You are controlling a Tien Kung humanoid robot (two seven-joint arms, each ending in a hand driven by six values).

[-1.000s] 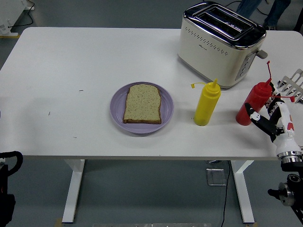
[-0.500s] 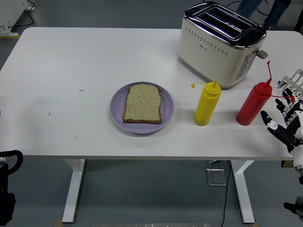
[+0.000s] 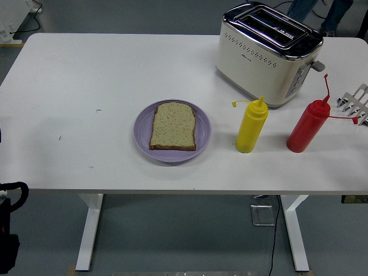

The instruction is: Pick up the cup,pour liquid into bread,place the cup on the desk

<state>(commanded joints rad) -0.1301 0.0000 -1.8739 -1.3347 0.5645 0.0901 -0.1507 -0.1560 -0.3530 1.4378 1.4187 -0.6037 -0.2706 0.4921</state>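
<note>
A slice of brown bread (image 3: 173, 126) lies on a purple plate (image 3: 202, 138) in the middle of the white table. A yellow squeeze bottle (image 3: 251, 127) stands upright to the plate's right. A red squeeze bottle (image 3: 307, 127) stands upright further right, near the table's right edge. No cup shows. Neither hand is over the table. Only a black part of the left arm (image 3: 8, 224) shows at the lower left corner, below the table edge. The right arm is out of view.
A cream and chrome toaster (image 3: 265, 53) stands at the back right. A metal rack (image 3: 356, 101) pokes in at the right edge. A person's legs (image 3: 313, 8) show beyond the table's far right corner.
The right hand, open beside the red bottle a second ago, has drawn back to the right and down and has left the picture. The bottles, plate and bread have not moved.
</note>
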